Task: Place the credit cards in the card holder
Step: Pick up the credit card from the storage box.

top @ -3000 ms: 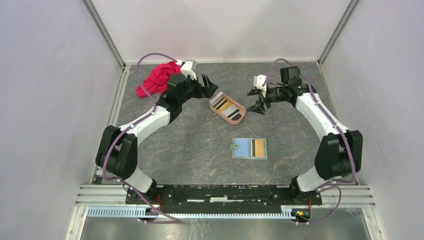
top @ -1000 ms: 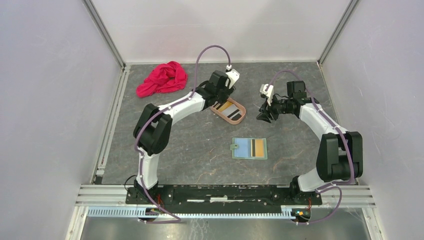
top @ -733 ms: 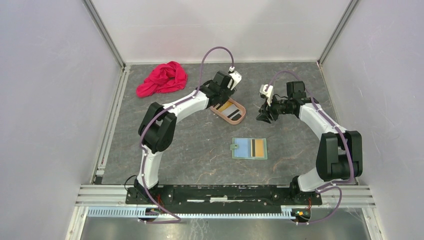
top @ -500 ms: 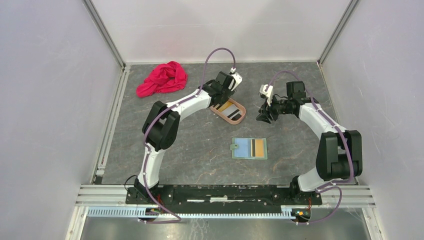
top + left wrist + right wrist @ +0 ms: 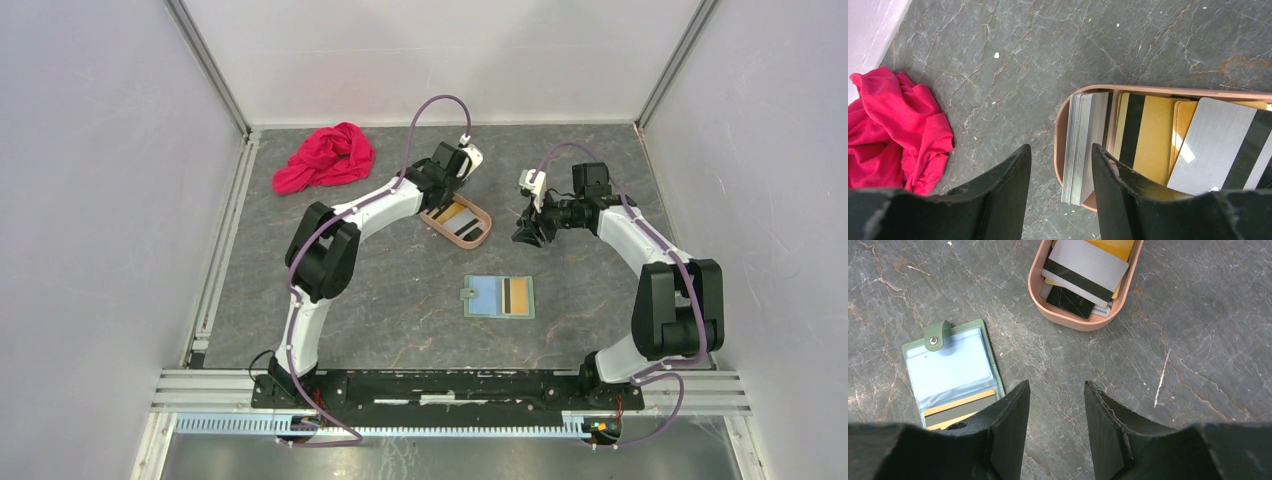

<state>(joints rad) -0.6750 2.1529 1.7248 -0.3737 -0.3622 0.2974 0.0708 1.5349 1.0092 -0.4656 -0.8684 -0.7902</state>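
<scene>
The credit cards lie in a pinkish-tan oval tray [image 5: 481, 238]. A stack of grey cards [image 5: 1083, 140] stands on edge at its end, beside a gold card with a dark stripe [image 5: 1148, 140] and a grey one [image 5: 1218, 145]. My left gripper [image 5: 1061, 155] hovers open over that stack, its fingers on either side and apart from it. The sage-green card holder [image 5: 499, 297] lies open, light blue inside, with a gold striped card [image 5: 960, 407] in a pocket. My right gripper [image 5: 1055, 400] is open and empty above bare table between tray [image 5: 1083, 322] and card holder [image 5: 950, 375].
A crumpled red cloth [image 5: 325, 158] lies at the back left, near the left wall rail. White walls close in the table on three sides. Both arms reach over the far half, the right gripper [image 5: 527, 232] just right of the tray.
The left arm turned and came lower over the tray's far end, and its jaws have narrowed around the card stack. The right gripper shifted slightly and stays open.
</scene>
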